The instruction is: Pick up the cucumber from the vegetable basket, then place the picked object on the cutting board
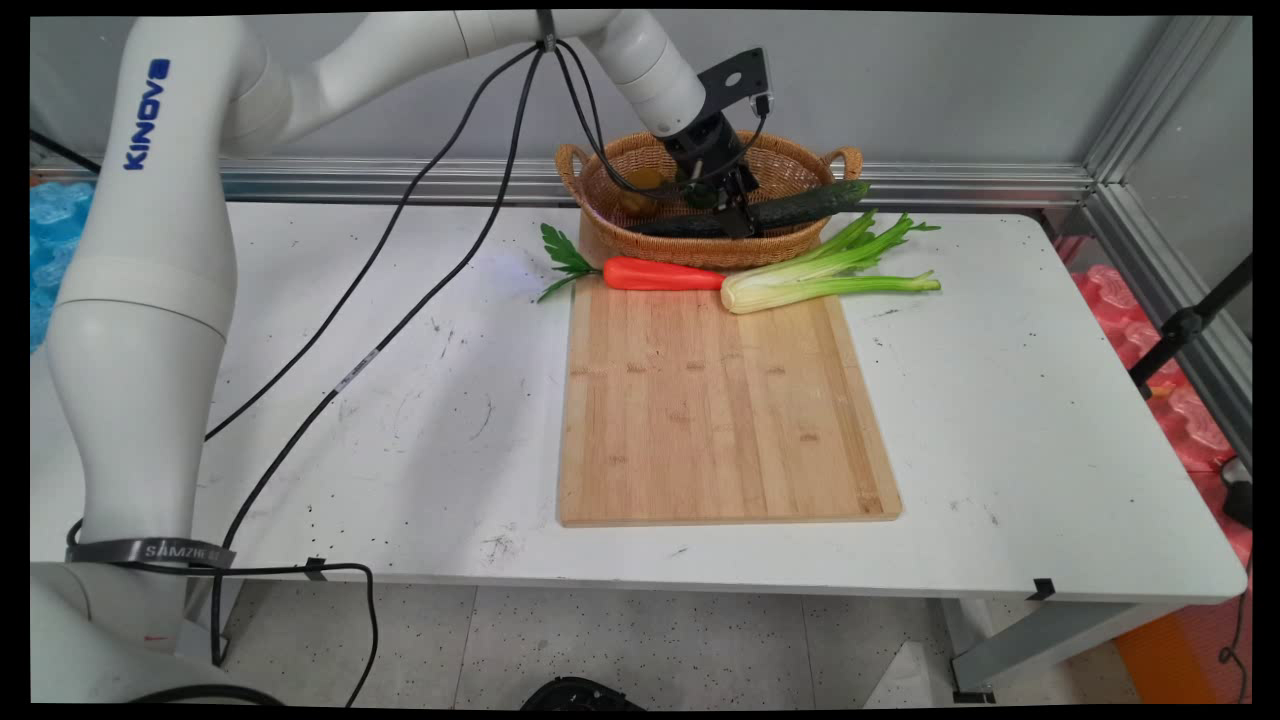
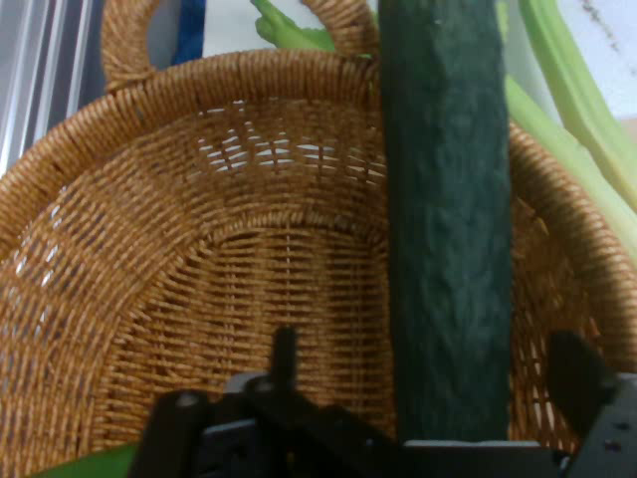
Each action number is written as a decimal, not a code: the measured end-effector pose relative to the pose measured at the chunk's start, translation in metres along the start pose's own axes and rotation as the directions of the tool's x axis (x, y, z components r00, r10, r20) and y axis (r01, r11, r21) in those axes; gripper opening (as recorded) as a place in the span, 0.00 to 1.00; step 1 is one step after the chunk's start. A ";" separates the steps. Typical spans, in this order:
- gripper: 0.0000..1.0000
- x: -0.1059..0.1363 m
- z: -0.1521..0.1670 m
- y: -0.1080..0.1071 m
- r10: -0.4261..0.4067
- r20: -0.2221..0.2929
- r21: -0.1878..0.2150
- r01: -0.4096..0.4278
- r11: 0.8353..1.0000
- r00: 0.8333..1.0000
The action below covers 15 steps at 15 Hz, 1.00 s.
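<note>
Two fingers [image 2: 285,349]: spread apart, one on each side of a dark green cucumber [image 2: 448,249], with a gap showing between each finger and its skin; they straddle it and do not pinch it.
Held or touched: nothing is clamped. Whether the hand's black linkage rests against the cucumber's near end, I cannot tell.
Cucumber: lies lengthwise between the fingers inside an oval wicker basket [image 1: 700,250]. Its far end runs up over the basket's rim beside a handle and sticks out past it.
Basket: directly under and around the fingers, on the far part of the white tabletop [image 1: 1000,400]. Something yellowish sits in it, away from the cucumber, too hidden to name.
Beyond the basket's front wall: an orange carrot [image 1: 660,273] with a green top and a celery stalk [image 1: 820,285], lying end to end, just beside the basket.
Further out from the fingers: a bamboo cutting board [image 1: 720,410], its far edge under the basket.
Writing: a dark band [image 1: 150,550] round the arm's base reads "SAMZHE", the remaining letters unclear.
</note>
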 end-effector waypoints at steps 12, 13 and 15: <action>0.00 0.006 0.006 -0.001 0.017 -0.008 -0.005 -0.017 1.000 1.000; 0.00 0.010 0.002 0.000 0.018 -0.012 -0.003 -0.018 1.000 1.000; 0.00 0.021 -0.008 0.004 0.021 -0.023 0.000 -0.021 1.000 1.000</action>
